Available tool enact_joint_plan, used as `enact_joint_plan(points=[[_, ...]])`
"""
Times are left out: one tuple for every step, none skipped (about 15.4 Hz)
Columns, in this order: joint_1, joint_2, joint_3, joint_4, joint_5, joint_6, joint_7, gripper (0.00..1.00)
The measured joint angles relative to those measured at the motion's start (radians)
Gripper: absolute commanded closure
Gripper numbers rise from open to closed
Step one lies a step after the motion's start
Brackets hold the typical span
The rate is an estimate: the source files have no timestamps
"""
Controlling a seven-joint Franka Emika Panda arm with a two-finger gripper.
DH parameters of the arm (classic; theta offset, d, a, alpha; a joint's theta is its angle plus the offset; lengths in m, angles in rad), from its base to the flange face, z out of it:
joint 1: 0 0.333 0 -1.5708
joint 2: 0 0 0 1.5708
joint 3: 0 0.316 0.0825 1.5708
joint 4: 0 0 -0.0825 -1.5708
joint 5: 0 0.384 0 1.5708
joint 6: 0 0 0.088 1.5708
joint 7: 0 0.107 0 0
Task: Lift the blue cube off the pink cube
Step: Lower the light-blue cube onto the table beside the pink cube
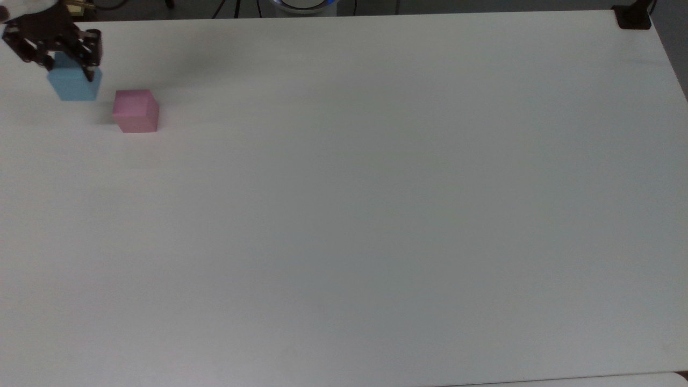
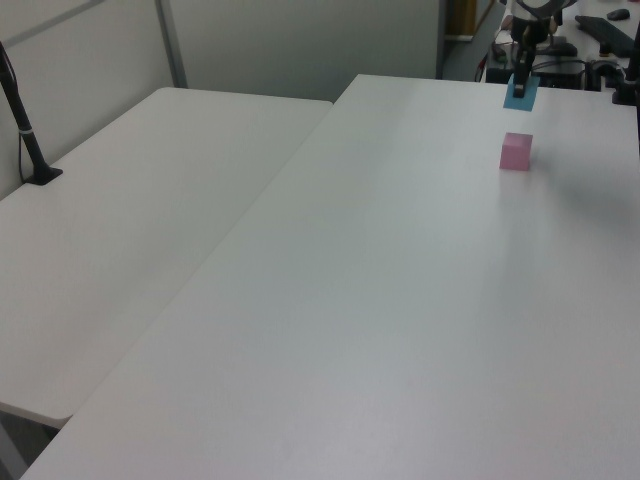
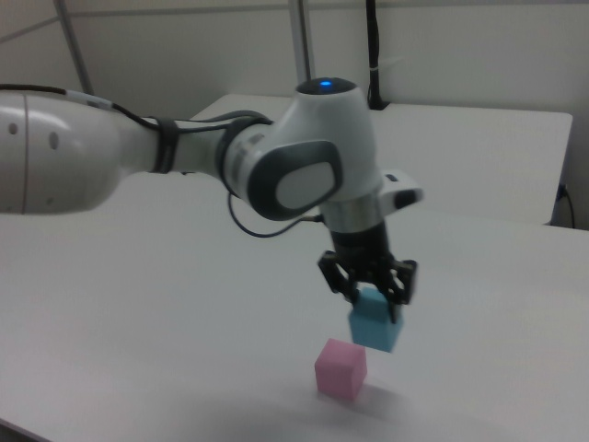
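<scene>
Now the claw [image 3: 368, 296] is clenched on the blue cube [image 3: 374, 324], gripping its upper part and holding it in the air, clear of the white surface [image 1: 376, 215]. Alone on that surface sits the pink cube [image 1: 135, 110], its top bare. From the top view, the blue cube [image 1: 73, 83] appears up and left of the pink one, apart from it.

Lab: white tables [image 2: 300, 300], partition walls [image 2: 300, 45], clamped camera pole [image 2: 25, 135].
</scene>
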Motion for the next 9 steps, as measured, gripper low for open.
enact_joint_plan(points=[[-0.024, 0.028, 0.0, 0.028, 0.0, 0.0, -0.02, 0.45], [-0.046, 0.061, 0.0, 0.057, 0.0, 0.0, -0.033, 0.45], [-0.065, 0.098, 0.0, 0.084, 0.001, 0.0, -0.048, 0.45], [-0.082, 0.135, 0.0, 0.109, 0.001, 0.0, -0.064, 0.45], [-0.098, 0.17, 0.001, 0.132, 0.001, 0.0, -0.081, 0.45], [-0.114, 0.201, 0.002, 0.152, 0.001, 0.0, -0.095, 0.45], [-0.131, 0.229, 0.006, 0.17, 0.002, 0.0, -0.104, 0.45], [-0.152, 0.257, 0.016, 0.187, 0.002, 0.0, -0.114, 0.44], [-0.16, 0.27, 0.023, 0.195, 0.003, 0.0, -0.115, 0.44]])
